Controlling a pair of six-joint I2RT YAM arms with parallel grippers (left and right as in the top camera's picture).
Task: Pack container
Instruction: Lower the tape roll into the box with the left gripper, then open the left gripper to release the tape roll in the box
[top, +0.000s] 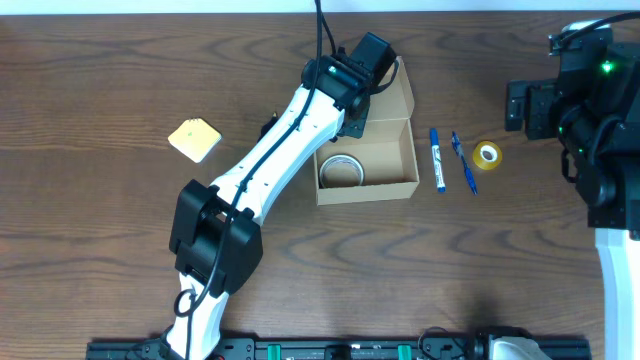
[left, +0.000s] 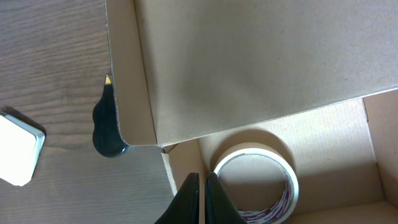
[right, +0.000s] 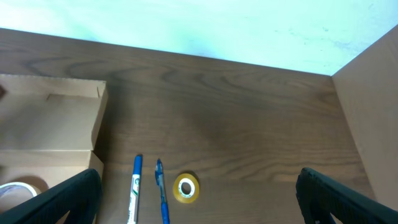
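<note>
An open tan cardboard container (top: 385, 165) sits mid-table with its flap lid raised; one roll of white tape (top: 340, 170) lies inside, by the left wall. A blue marker (top: 437, 160), a blue pen (top: 463, 163) and a small yellow tape roll (top: 487, 154) wait just right of it, and a yellow square pad (top: 193, 140) lies well to its left, so packing looks barely begun. The left gripper (left: 202, 180) hangs over the box, fingers pressed together on nothing, while the right gripper (right: 199, 176) hovers spread wide, near the yellow roll.

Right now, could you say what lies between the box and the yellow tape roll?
A blue marker and a blue pen, shown in the overhead view.
</note>
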